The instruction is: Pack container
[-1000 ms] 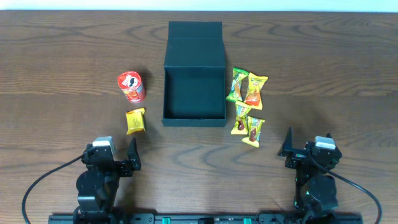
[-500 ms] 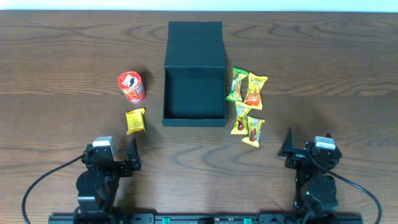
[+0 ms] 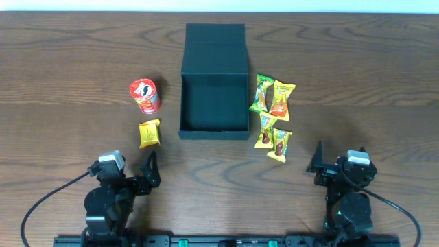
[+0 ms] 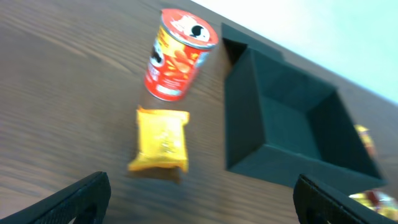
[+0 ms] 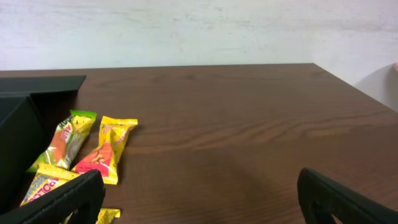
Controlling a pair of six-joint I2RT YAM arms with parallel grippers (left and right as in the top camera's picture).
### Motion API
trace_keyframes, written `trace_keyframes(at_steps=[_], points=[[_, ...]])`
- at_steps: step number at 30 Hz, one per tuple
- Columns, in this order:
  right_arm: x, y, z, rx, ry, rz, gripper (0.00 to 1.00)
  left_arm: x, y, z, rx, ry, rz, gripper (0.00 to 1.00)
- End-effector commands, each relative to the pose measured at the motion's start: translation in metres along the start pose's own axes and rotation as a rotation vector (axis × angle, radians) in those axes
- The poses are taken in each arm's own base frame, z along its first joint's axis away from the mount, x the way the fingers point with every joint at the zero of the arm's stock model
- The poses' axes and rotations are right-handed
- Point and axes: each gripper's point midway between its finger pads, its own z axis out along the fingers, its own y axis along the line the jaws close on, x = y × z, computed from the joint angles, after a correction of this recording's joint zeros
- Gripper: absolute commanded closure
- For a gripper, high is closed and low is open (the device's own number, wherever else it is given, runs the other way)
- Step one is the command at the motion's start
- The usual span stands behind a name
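The dark wooden counter (image 3: 357,62) fills the overhead view. Toward its far middle sits the container (image 3: 214,103), a dark teal-green square box, open, with its flap lid (image 3: 215,34) laid back flat on the far side. Nothing shows inside it.

At the near edge stand the two arms. The left tool (image 4: 202,190) has its fingers spread wide with nothing between them; its view, somewhat blurred, looks toward the container's left wall. The right tool (image 5: 200,186) is spread just as wide and empty, well apart from the container, at the near right.

Left of the container, near but apart from it, a red can (image 3: 145,95) stands upright. Just nearer lies a yellow packet (image 3: 149,133).

Beside the container's right wall lie four snack packets: a green one (image 3: 261,92) against an orange-yellow one (image 3: 280,99), and nearer, two yellow packets (image 3: 266,130) (image 3: 279,143) overlapping.
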Motion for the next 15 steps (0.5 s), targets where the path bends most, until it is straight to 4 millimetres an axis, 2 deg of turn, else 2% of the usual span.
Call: trace_keyframes(at_steps=[1, 7, 12, 15], points=[[0.001, -0.004, 0.0, 0.021, 0.004, 0.001, 0.01, 0.008, -0.01, 0.002, 0.064, 0.034, -0.123, 0.05], [0.001, -0.004, 0.0, 0.021, 0.003, 0.001, 0.01, -0.005, -0.014, 0.002, 0.083, -0.018, -0.133, 0.05], [0.001, -0.004, 0.0, 0.021, 0.004, 0.001, 0.01, -0.032, -0.021, 0.002, 0.107, -0.125, -0.099, 0.05], [0.001, -0.004, 0.0, 0.021, 0.003, 0.001, 0.01, -0.047, -0.017, 0.005, 0.068, -0.181, -0.05, 0.05]])
